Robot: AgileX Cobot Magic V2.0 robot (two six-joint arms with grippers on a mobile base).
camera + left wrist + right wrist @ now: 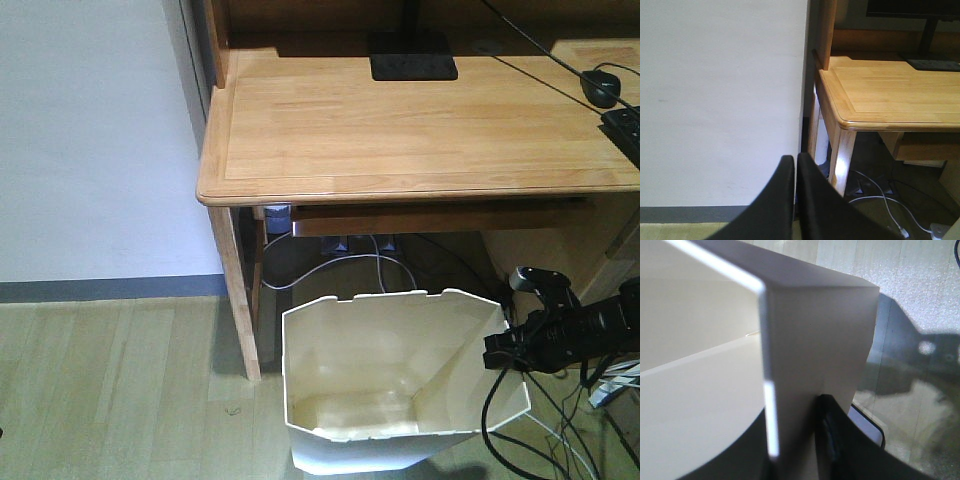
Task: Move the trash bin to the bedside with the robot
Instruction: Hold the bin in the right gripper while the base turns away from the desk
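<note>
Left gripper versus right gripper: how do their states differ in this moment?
The left gripper is shut on nothing, while the right gripper is clamped on the trash bin's rim. The left gripper points at the white wall beside the desk; the right gripper sits at the bin's right-hand side. Both have black fingers.

The right arm comes in from the 4 o'clock edge of the front view, lying low and reaching toward 9 o'clock. Black cables hang from its wrist. The right gripper is clamped across the rim of the trash bin. In its wrist view, one finger sits outside the wall and the other at 7 o'clock inside. The left gripper rises from 6 o'clock in its wrist view, its fingers pressed together and holding nothing.
</note>
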